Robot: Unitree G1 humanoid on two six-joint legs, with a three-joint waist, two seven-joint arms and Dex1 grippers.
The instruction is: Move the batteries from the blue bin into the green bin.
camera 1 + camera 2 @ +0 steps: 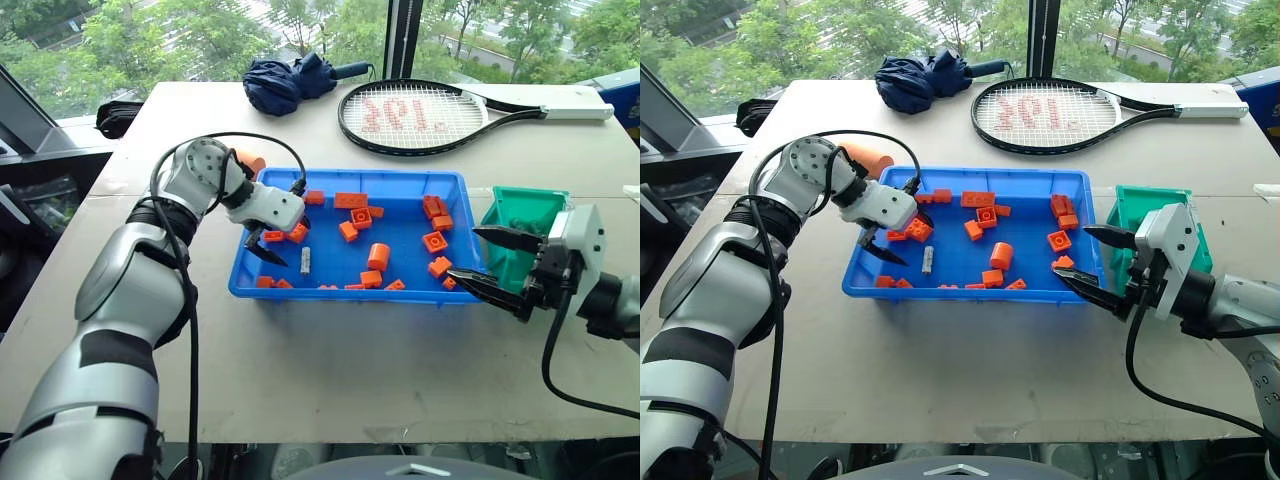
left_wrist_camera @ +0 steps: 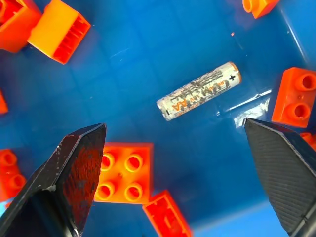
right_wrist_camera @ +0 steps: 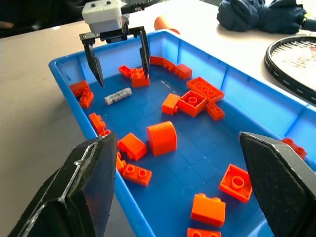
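One silver-grey battery (image 2: 199, 91) lies on the floor of the blue bin (image 1: 340, 293), in its left part among several orange bricks (image 1: 360, 216). My left gripper (image 1: 268, 250) points down into the bin just left of the battery (image 1: 306, 261), open and empty, a little above the floor. From the right wrist view the left gripper (image 3: 123, 79) stands over the battery (image 3: 117, 96). My right gripper (image 1: 465, 253) hovers open and empty at the bin's right end, in front of the green bin (image 1: 525, 225), which stands against the blue bin's right side.
A tennis racket (image 1: 420, 115) and a folded dark blue umbrella (image 1: 290, 82) lie at the far side of the table. An orange cylinder (image 1: 868, 158) stands behind my left wrist. A rounded orange block (image 1: 378, 256) sits mid-bin. A black object (image 1: 120, 117) lies at the table's far left corner.
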